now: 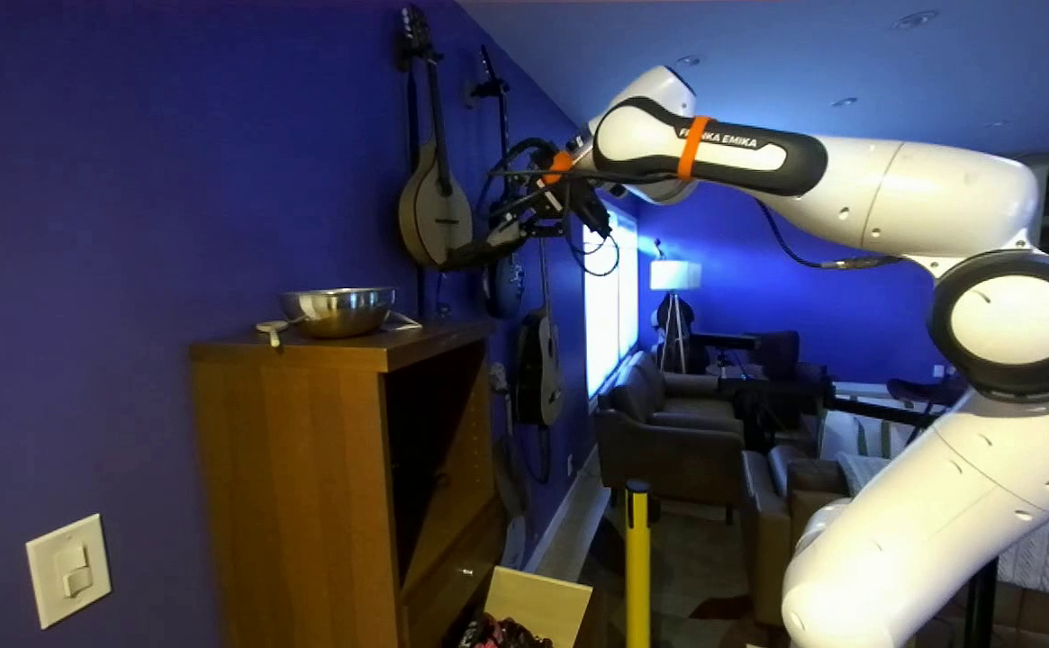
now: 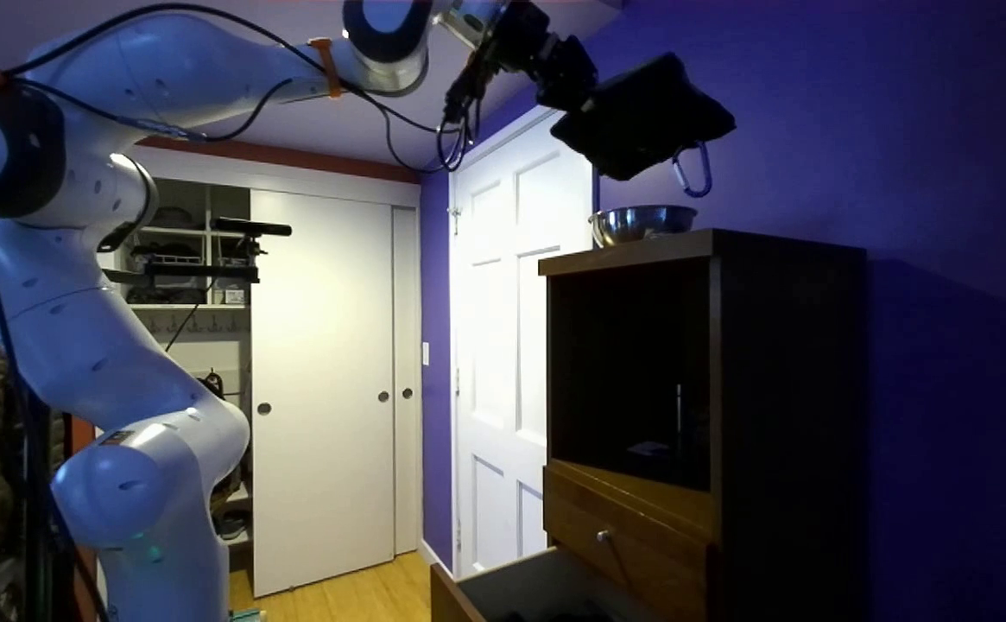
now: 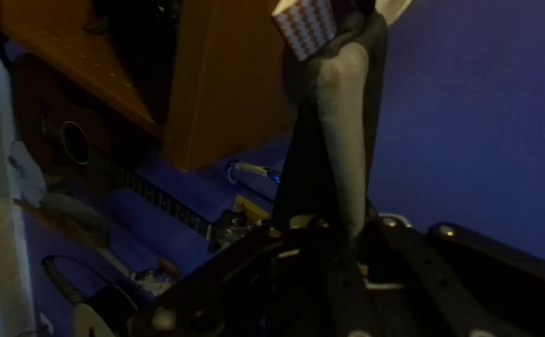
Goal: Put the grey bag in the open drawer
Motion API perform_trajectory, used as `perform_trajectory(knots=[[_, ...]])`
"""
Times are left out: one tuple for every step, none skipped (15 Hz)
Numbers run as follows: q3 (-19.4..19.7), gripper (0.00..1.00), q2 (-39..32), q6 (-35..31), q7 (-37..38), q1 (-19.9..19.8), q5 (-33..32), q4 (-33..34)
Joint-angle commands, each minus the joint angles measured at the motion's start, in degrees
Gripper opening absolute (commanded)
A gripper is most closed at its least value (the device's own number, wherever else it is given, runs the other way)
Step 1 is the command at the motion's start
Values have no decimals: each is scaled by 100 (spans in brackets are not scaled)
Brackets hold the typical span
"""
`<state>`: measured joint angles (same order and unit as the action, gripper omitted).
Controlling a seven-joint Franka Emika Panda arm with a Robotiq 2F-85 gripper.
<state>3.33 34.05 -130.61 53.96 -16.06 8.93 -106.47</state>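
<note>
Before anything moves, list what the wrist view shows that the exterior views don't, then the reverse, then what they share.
Only the wrist view: a checked pattern near the picture's top, on something I can't identify.
Only the exterior views: the open drawer and the arm's white links.
Shared: the grey bag, held by the gripper, the wooden cabinet and the purple-blue wall.

In exterior view: near cabinet [image 1: 299, 486], slightly above its top, facing along purple wall [image 1: 110, 225] toward window [image 1: 610, 306]. In exterior view: faces roughly opposite way, toward white door [image 2: 498, 345]. Both exterior views share cabinet, metal bowl [image 2: 645, 223], open drawer [image 1: 538, 598], arm [image 1: 947, 198]. Wrist view: close behind jaws, rolled sideways; shares wall guitars [image 1: 539, 378] with exterior view.
</note>
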Motion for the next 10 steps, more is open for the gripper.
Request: perform_trajectory(knots=[[21, 3, 951, 1656, -369, 55, -398, -275], [28, 3, 1112, 2165, -560, 76, -383, -313], [40, 3, 1158, 2647, -667, 151, -311, -268], [8, 3, 1183, 3010, -744, 173, -262, -319], [-15, 3, 1150, 3282, -832, 222, -208, -373], [-30, 3, 1045, 3412, -924, 294, -118, -464], [-31, 3, 946, 3521, -1025, 363, -37, -571], [-66, 3, 764, 3484, -1157, 417, -31, -730], [-85, 3, 583, 3442, -1263, 480, 11, -883], [-144, 3, 382, 3473, -1369, 505, -66, -989]])
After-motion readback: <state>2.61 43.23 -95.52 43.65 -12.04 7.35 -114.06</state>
